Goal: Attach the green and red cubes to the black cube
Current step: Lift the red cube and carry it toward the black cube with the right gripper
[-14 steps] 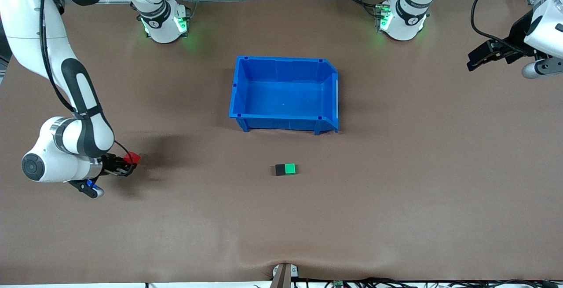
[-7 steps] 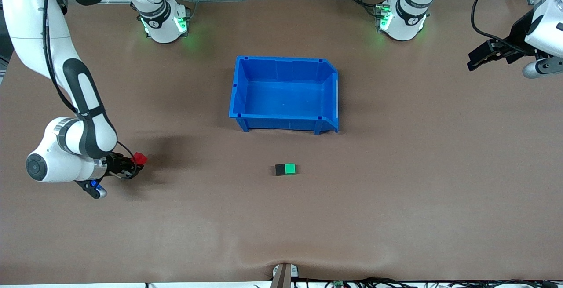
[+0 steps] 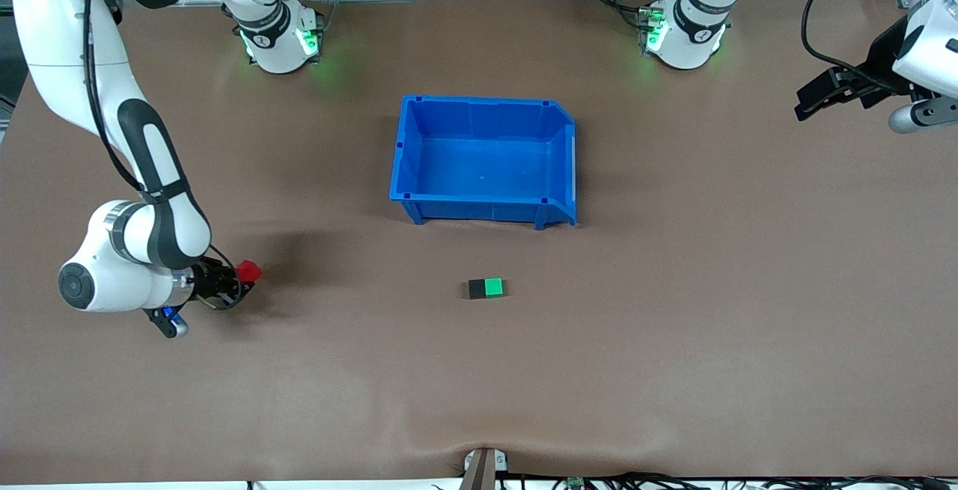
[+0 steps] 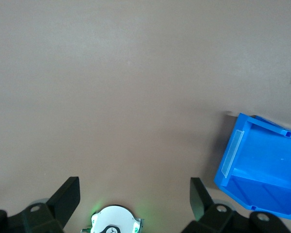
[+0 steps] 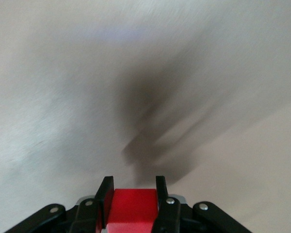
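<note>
Two fingers (image 5: 107, 196) of the right gripper (image 3: 238, 280) pinch the red cube (image 3: 248, 271), one on each side. In the right wrist view the red cube (image 5: 132, 208) is cut off by the frame edge, and the brown surface under it is streaked and hard to read apart from a dark shadow. The right gripper hangs over the bench (image 3: 673, 340) toward the right arm's end, and its fingers are mostly covered by the wrist in the front view, so only the red cube pokes out clearly.

Out in the middle of the bench the green cube (image 3: 492, 287) sits pressed side to side against the black cube (image 3: 477, 289), the green one toward the left arm's end. Both lie nearer to the front camera than the blue bin (image 3: 404, 147). The red cube is well apart from that pair.

Over at the left arm's end, the left gripper (image 3: 812, 100) waits up in the air with its fingers (image 4: 68, 196) spread wide. Only the tips show in the left wrist view. That view also catches a corner of the blue bin (image 4: 233, 153), cut off at the frame edge, and just a sliver of green at the border.
</note>
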